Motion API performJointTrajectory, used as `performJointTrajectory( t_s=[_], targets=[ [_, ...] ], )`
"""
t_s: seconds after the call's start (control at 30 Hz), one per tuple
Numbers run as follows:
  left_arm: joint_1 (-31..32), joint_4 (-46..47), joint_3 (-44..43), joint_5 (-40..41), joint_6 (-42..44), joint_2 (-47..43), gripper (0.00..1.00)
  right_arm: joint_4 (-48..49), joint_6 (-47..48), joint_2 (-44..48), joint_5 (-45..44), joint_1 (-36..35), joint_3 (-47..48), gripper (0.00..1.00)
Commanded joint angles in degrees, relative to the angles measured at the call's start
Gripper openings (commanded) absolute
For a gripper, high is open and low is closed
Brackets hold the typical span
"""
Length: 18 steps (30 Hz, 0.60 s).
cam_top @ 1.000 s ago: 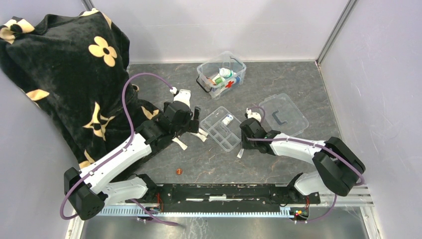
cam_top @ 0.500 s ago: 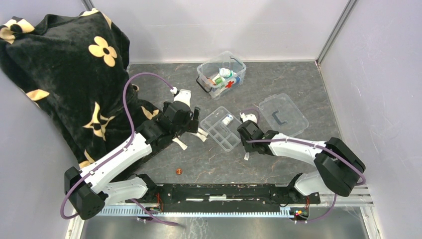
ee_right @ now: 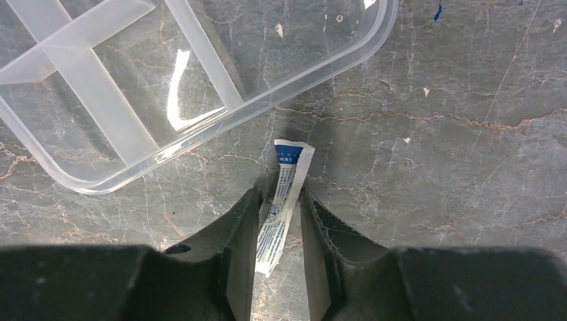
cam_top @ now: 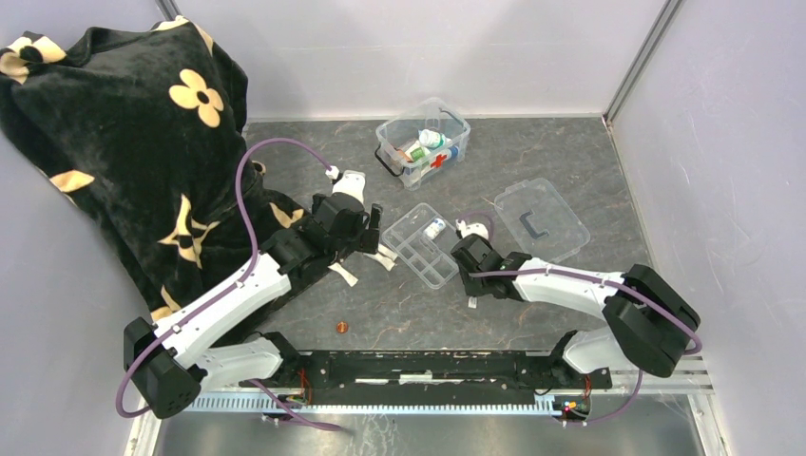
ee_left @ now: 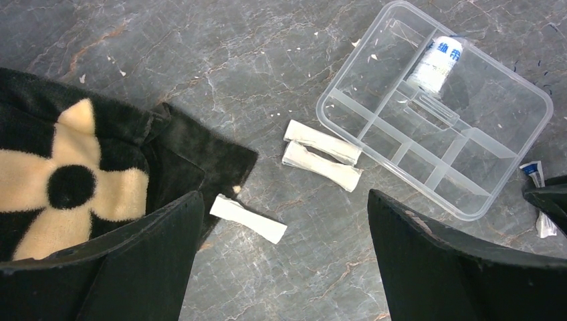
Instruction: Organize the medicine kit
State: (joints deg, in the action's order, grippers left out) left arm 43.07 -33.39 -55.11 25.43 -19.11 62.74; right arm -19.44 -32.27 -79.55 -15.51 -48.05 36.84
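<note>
White-and-blue sachet (ee_right: 289,160) between fingers of low, outstretched right gripper (ee_right: 281,195) beside clear tray (ee_right: 87,73); left gripper (ee_left: 284,199) wide apart.

Inspector: What lies at the right end effector (ee_right: 281,200)?
Officer: A packet (ee_right: 286,164) sits between its fingers. The divided tray (ee_right: 87,73) lies ahead-left on the counter (ee_right: 434,134).
Inspector: And at the left end effector (ee_left: 284,200)?
Officer: A single strip (ee_left: 247,219) lies below its gap, with two strips (ee_left: 321,142) ahead, side by side, just beside the tray. A vial (ee_left: 436,63) is in the tray's far compartment. The blanket (ee_left: 67,174) is to the left.
</note>
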Motion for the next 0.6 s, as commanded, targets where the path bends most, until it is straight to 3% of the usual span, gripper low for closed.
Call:
performJointTrajectory(
  t_s=[0.0, 0.17, 0.37, 0.47, 0.57],
  targets=[
    [-0.44, 0.43, -0.44, 1.07, 1.4, 0.19, 0.98, -4.2, -3.34, 0.88, 0.79, -0.99, 0.03, 0.31],
    [-0.44, 0.42, -0.36, 0.82, 1.35, 0.23, 0.98, -3.77, -6.43, 6.86, -4.38, -1.1, -1.98, 0.19],
    [-0.44, 0.48, -0.39, 0.23, 1.25, 0.47, 0.98, -3.66, -7.81, 10.96, -5.24, -1.11, -2.28, 0.16],
    [-0.44, 0.68, -0.26, 0.17, 1.16, 0.28, 0.98, -2.1, -7.97, 12.25, -4.27, -1.1, -2.36, 0.06],
    [-0.44, 0.73, -0.26, -0.03, 1.11, 0.32, 0.98, -2.19, -7.52, 11.62, -4.02, -1.05, -1.32, 0.09]
  ],
)
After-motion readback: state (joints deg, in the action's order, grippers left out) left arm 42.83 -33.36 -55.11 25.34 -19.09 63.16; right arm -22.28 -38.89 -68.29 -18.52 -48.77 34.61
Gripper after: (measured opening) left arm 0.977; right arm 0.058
